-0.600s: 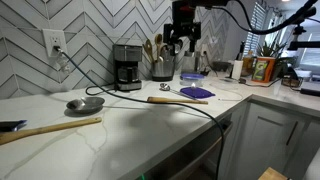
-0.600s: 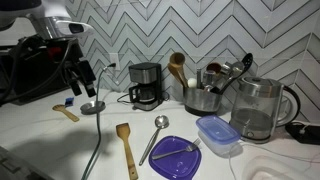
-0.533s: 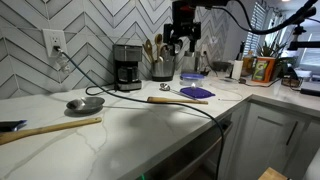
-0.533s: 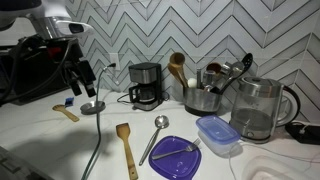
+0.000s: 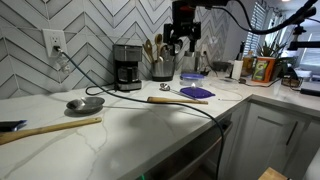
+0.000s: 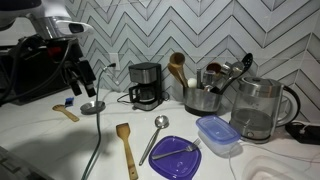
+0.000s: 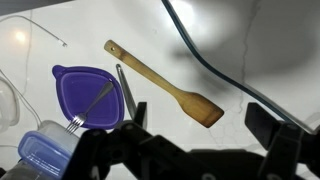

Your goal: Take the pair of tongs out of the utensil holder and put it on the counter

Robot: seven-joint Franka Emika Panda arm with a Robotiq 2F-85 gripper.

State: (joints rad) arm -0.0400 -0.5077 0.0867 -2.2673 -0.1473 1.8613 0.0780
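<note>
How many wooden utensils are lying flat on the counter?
2. A wooden spatula near the purple lid, and a long wooden utensil near the grey dish. Others may be hidden.

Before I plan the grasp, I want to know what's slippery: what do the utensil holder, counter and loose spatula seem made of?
The utensil holder looks like polished steel: mirror-like reflections. The counter: smooth white stone or stone-look laminate, faint grey veins. The spatula: wood, matte tan.

I see a grey chevron-tiled wall with a white outlet set in it, white cabinets below, and daylight at a window.
</note>
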